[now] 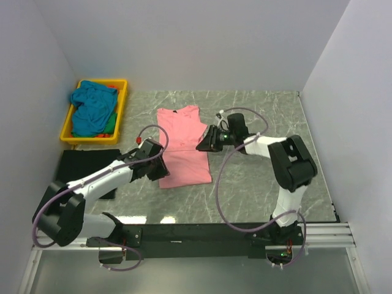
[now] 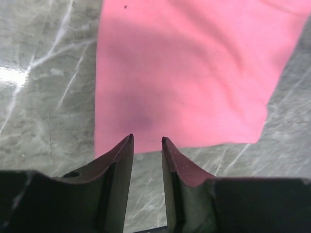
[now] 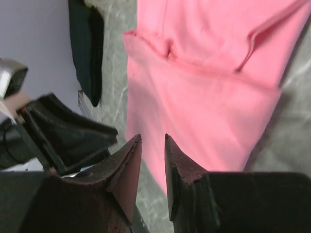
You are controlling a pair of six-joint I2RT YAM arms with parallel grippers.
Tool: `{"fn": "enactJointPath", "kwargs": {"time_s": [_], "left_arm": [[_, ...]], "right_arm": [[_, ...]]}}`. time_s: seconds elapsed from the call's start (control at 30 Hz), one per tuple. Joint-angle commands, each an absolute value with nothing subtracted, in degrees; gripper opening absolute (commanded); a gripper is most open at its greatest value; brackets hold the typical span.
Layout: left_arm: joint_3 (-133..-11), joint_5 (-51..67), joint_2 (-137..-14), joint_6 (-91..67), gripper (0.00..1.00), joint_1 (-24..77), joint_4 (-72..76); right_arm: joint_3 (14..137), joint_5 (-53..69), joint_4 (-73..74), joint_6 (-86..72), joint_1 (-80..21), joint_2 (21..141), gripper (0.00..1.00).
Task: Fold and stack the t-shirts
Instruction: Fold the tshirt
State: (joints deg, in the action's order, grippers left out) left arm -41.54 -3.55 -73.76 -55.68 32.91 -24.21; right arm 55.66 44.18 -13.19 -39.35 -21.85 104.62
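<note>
Salmon pink cloth t-shirt lies flat mid-table on the grey-green marbled tabletop. It's a long narrow shape, neck at the far end, hem toward me. Soft creases, and my right wrist view shows a folded-over ridge across it. Teal blue t-shirt is bunched in the yellow plastic tray at far left, w/ a bit of green cloth beside it.

My left gripper sits at the pink shirt's near-left corner. Fingers are a small gap apart, nothing btw them, tips right at the hem edge. My right gripper is at the shirt's right edge, also slightly parted, gripping nothing.

Can't tell if either tip touches the cloth. Flat black cloth lies left of the pink shirt, partly hidden under the left arm.
</note>
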Motion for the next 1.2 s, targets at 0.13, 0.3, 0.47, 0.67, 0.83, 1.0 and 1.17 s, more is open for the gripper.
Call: {"fn": "enactJointPath", "kwargs": {"time_s": [0.13, 0.3, 0.47, 0.67, 0.83, 1.0, 1.17], "left_arm": [[-37.80, 1.76, -79.89, -54.49, 0.34, 32.61, -21.01], [-34.19, 1.93, -81.73, -55.72, 0.32, 32.70, -23.11], [-31.21, 1.58, -81.12, -56.25, 0.32, 32.70, -23.47], [-32.34, 1.41, -79.63, -55.72, 0.36, 32.70, -24.34], [-36.55, 0.27, -75.06, -56.25, 0.43, 32.70, -24.70], [-38.94, 0.17, -70.67, -57.13, 0.44, 32.69, -21.63], [-37.62, 0.18, -72.06, -57.13, 0.40, 32.69, -18.90]], "right_arm": [[66.43, 46.06, -12.57, -37.88, -21.36, 119.33, 0.32], [68.90, 45.79, -13.09, -38.84, -18.99, 124.62, 0.32], [69.61, 45.26, -13.53, -40.52, -15.91, 125.86, 0.32], [69.26, 45.26, -11.77, -39.11, -15.65, 120.86, 0.32], [59.80, 46.84, -16.07, -42.18, -16.61, 109.97, 0.34], [49.25, 48.34, -18.36, -43.15, -20.91, 101.27, 0.38], [41.23, 48.34, -24.52, -46.05, -24.34, 99.49, 0.38]]}}
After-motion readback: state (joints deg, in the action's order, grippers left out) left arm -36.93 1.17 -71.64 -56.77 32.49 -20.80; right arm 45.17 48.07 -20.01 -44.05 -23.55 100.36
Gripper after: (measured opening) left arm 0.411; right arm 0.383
